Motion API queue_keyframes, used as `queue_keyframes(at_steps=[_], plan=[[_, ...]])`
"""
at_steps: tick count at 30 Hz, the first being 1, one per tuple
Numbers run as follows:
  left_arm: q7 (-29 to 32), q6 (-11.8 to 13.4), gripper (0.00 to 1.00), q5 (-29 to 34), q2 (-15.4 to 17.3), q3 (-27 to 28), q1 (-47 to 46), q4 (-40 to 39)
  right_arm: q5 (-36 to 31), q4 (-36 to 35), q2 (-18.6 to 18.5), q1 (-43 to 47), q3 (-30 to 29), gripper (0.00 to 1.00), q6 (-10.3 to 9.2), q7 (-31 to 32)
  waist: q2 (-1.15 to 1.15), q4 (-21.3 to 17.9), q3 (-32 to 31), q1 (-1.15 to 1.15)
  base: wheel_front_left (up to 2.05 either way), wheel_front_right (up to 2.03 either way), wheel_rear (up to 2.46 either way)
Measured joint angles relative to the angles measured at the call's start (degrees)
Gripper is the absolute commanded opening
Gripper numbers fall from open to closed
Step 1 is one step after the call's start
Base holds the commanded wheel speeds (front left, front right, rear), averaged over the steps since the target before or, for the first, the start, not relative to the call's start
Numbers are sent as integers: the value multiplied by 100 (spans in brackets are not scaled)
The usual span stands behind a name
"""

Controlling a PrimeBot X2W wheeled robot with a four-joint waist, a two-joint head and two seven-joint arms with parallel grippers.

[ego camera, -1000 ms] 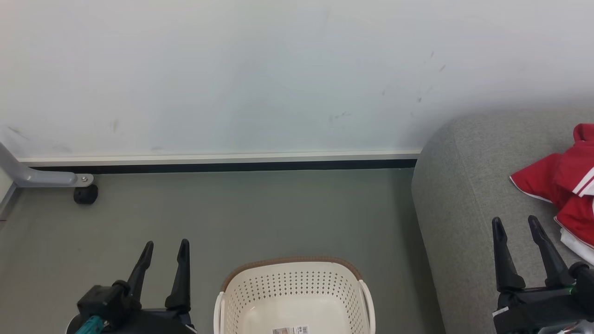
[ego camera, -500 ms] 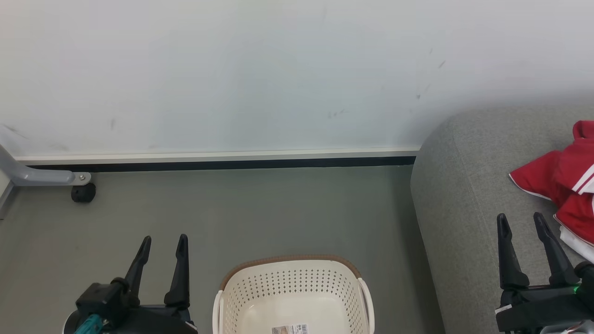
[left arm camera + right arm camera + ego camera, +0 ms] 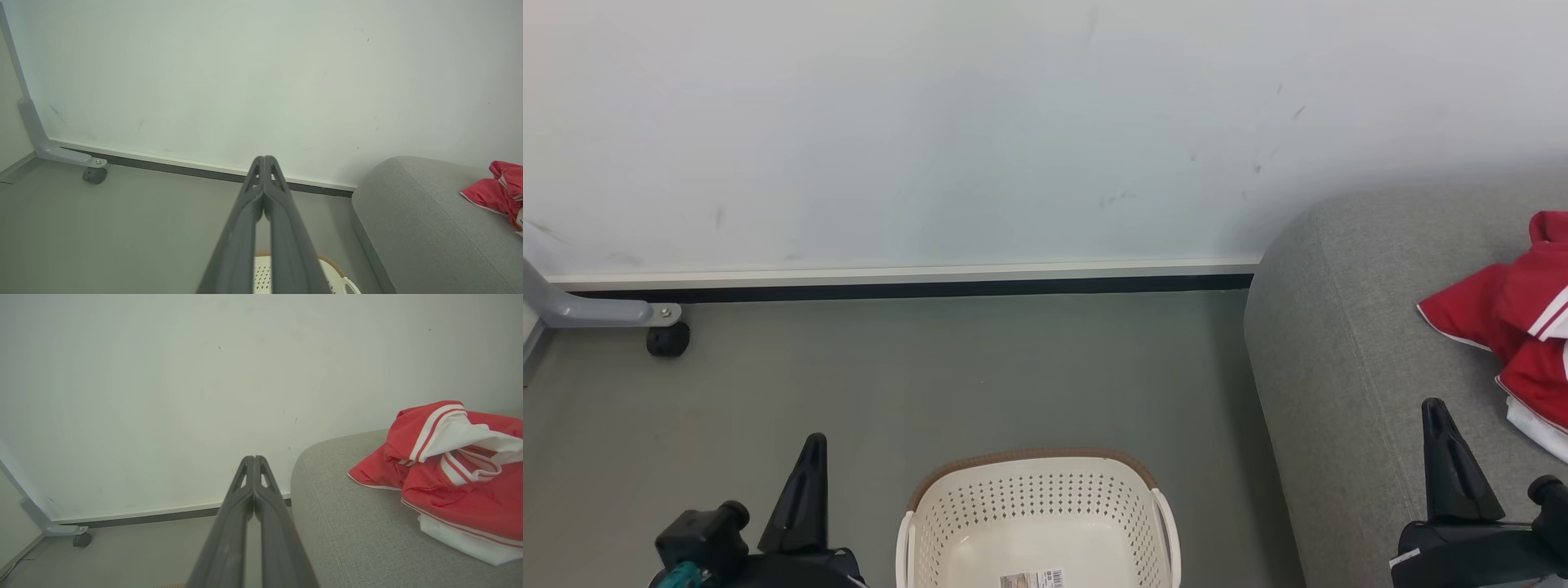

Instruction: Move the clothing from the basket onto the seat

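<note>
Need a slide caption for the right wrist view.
Shut right gripper points toward the wall; red clothing lies heaped on the grey sofa.

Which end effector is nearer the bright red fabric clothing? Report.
Right. Right end effector: at the grey fabric sofa, near the bright red clothing. Left end effector: left of the cream plastic basket.

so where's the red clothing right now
The red clothing lies on the grey sofa at the right edge of the head view, just beyond the right gripper and to the right of the basket.
</note>
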Motion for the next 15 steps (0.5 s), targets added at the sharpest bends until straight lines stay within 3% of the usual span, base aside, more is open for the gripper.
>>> queue_keyframes(at_steps=[15], plan=[[300,-153,0,-815,-142,308,-4,78,1009,156,175,-29,-216,0,116,325,0,-35,-11,0,0,0,0]])
